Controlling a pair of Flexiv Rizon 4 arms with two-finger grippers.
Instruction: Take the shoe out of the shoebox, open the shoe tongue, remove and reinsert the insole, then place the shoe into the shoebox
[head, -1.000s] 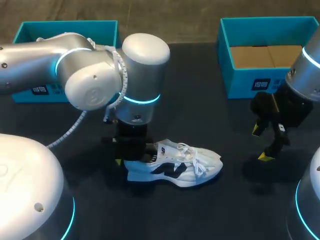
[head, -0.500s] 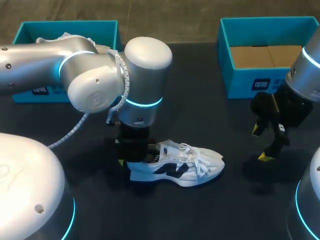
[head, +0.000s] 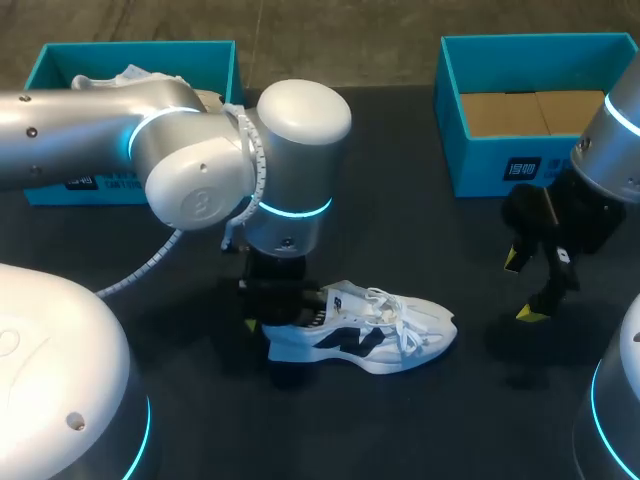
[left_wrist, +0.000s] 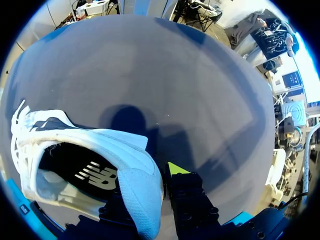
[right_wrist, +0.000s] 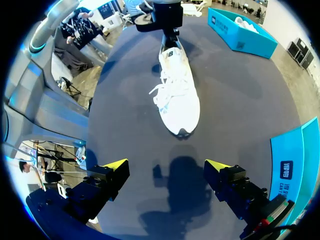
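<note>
Pinching the heel of a white sneaker in the left end effector, fingers narrowly parted around the heel collar, one yellow tip outside it and the other hidden by the shoe. Resting sole-down on the black tabletop, toe toward the right arm, between the left shoebox and the right shoebox and inside neither. Bearing a dark logo on its side and white print on the insole. Showing a dark label, too small to read, on the right shoebox's teal front wall. Holding the right end effector spread wide above the tabletop, well apart from the toe, gripping nothing.
</note>
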